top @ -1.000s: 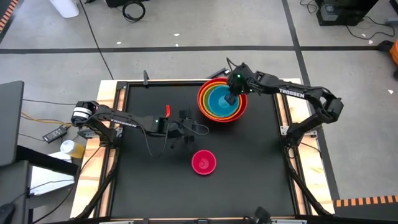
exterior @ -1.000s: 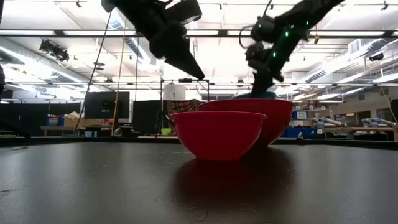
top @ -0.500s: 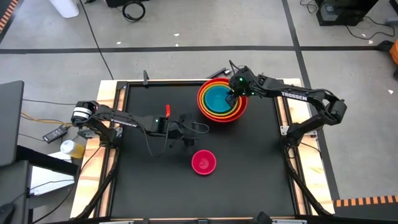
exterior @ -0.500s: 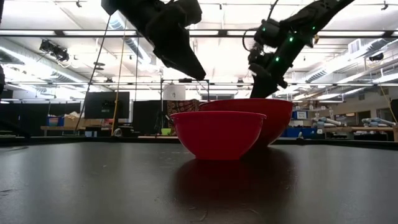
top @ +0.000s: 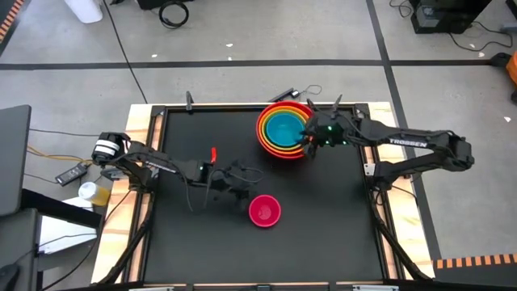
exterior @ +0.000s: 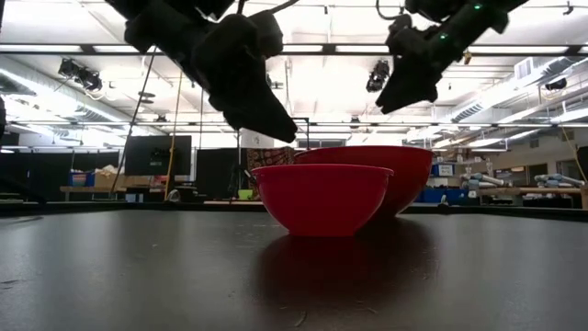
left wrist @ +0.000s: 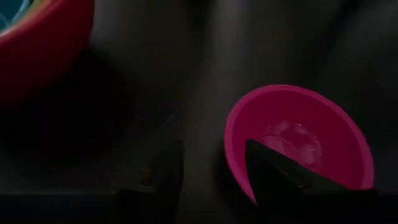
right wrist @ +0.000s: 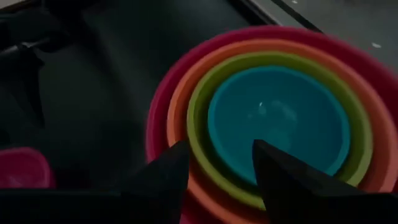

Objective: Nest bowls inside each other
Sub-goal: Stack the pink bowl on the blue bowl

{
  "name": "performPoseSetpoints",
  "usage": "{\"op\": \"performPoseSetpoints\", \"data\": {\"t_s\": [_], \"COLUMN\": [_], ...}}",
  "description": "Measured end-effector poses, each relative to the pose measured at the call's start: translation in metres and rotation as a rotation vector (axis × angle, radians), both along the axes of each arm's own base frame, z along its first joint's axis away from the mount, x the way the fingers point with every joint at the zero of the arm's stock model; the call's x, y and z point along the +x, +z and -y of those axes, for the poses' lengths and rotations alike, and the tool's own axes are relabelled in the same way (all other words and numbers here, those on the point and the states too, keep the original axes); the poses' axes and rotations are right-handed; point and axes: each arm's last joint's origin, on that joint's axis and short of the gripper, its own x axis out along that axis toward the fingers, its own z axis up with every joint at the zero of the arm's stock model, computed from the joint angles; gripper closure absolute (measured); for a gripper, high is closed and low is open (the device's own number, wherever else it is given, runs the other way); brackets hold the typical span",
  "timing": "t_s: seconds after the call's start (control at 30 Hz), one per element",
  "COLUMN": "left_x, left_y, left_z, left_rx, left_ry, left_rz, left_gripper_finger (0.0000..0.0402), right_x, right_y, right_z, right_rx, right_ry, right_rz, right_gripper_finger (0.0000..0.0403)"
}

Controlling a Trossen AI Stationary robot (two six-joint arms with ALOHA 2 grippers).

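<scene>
The red, orange, yellow-green and blue bowls (top: 283, 129) sit nested as one stack at the table's far right, with the blue one (right wrist: 277, 121) innermost. The small magenta-pink bowl (top: 264, 210) stands alone on its base near the table's middle. My left gripper (left wrist: 211, 146) hangs open just above that bowl's left rim (left wrist: 227, 140), one finger over the inside and one outside, touching nothing. My right gripper (right wrist: 221, 146) is open and empty, raised over the stack's right edge (top: 307, 141).
The black tabletop (top: 323, 234) is framed by a wooden edge (top: 373, 137) close to the right of the stack. A small red part (top: 213, 153) sits on my left arm. Cables and a dark case lie on the floor beyond the far edge.
My right gripper has let go of the blue bowl, risen out of it and drawn back toward the table's right edge. The blue bowl's rim has sunk from above the red rim down into the stack. My left gripper has rolled and come down toward the pink bowl.
</scene>
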Motion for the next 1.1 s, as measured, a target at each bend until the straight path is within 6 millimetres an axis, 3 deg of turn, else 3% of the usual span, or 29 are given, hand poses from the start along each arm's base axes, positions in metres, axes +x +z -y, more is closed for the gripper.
{"op": "performPoseSetpoints", "data": {"t_s": [0.27, 0.5, 0.8, 0.93, 1.1], "left_x": [0.011, 0.015, 0.018, 0.017, 0.023], "left_y": [-0.027, -0.040, -0.055, -0.055, -0.048], "left_z": [0.012, 0.005, 0.001, 0.003, 0.007], "left_rx": [-0.019, -0.010, -0.088, -0.014, 0.153], "left_ry": [-0.015, -0.048, -0.109, -0.175, -0.187], "left_rz": [-0.024, -0.066, -0.116, -0.117, -0.085], "left_gripper_finger": [0.0230, 0.0230, 0.0233, 0.0269, 0.0360], "right_x": [-0.011, -0.010, -0.009, -0.007, 0.002], "right_y": [-0.028, -0.044, -0.043, -0.042, -0.047], "right_z": [-0.013, -0.018, -0.018, -0.020, -0.028], "right_rx": [-0.010, -0.024, -0.020, -0.018, 0.061], "right_ry": [-0.066, -0.044, -0.043, -0.022, 0.007], "right_rz": [-0.011, 0.008, 0.036, 0.059, 0.078], "right_gripper_finger": [0.0219, 0.0219, 0.0219, 0.0219, 0.0219]}}
